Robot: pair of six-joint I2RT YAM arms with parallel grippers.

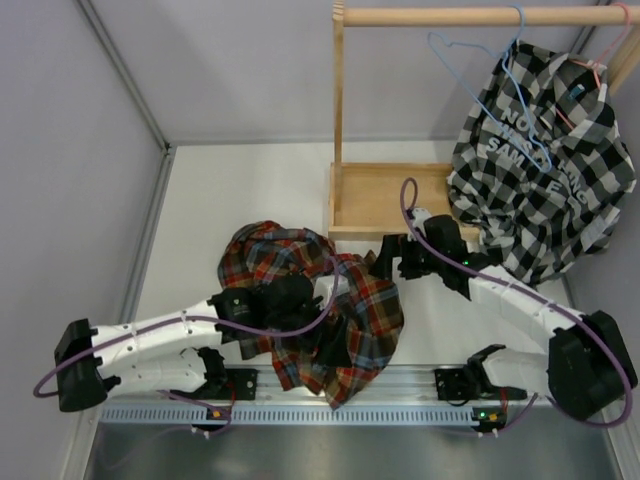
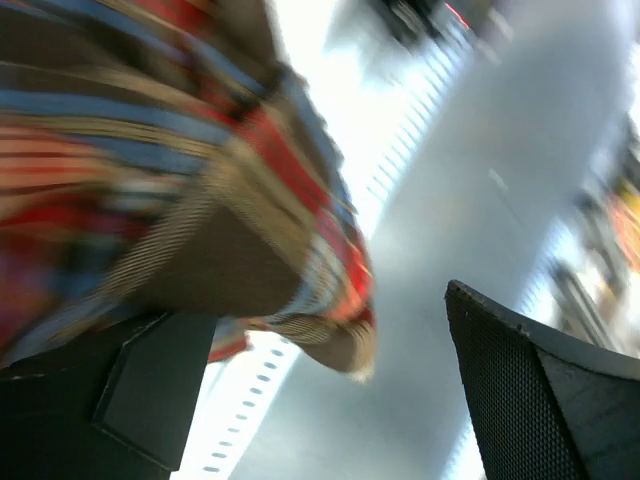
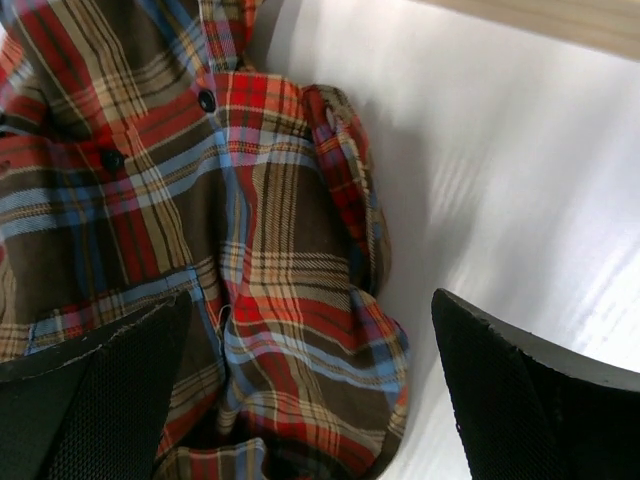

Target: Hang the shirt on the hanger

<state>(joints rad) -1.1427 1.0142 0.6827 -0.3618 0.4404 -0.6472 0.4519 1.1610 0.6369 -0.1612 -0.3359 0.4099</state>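
The plaid shirt (image 1: 350, 300) lies crumpled on the table in front of the arms. My left gripper (image 1: 315, 330) is above its folds. In the blurred left wrist view the left gripper (image 2: 310, 310) is open, and a fold of the shirt (image 2: 180, 200) lies beyond one finger. My right gripper (image 1: 390, 262) is at the shirt's far right edge. It is open (image 3: 310, 300), with the shirt (image 3: 290, 300) lying below and between its fingers. The light-blue hanger (image 1: 462, 78) hangs empty on the wooden rod (image 1: 430, 16).
A wooden rack with a tray base (image 1: 385, 205) stands at the back right. A black-and-white checked shirt (image 1: 540, 170) hangs there on a pink-red hanger (image 1: 600, 62). A perforated metal rail (image 1: 400, 385) runs along the near edge. Grey walls enclose the left and back.
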